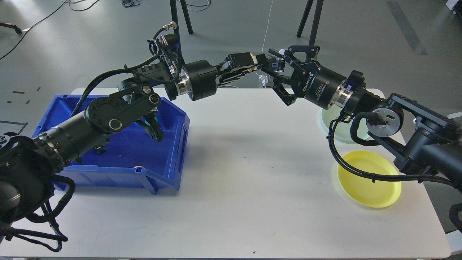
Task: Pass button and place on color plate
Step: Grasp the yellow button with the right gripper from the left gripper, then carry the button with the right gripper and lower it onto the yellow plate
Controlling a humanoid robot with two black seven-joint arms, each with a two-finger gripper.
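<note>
My left gripper (pixel 267 65) reaches right above the table's far edge, its fingers close together on a small blue button (pixel 276 66) at their tip. My right gripper (pixel 277 68) faces it from the right. Its jaws are partly open, one above and one below the button, not closed on it. A yellow plate (pixel 369 184) lies at the table's right front. A pale green plate (pixel 338 127) lies behind it, partly hidden by my right arm.
A blue bin (pixel 169 159) stands on the left of the white table (pixel 252 173), under my left arm, with a few small pieces (pixel 137 167) in it. Tripod legs (pixel 306 18) and cables stand on the floor behind.
</note>
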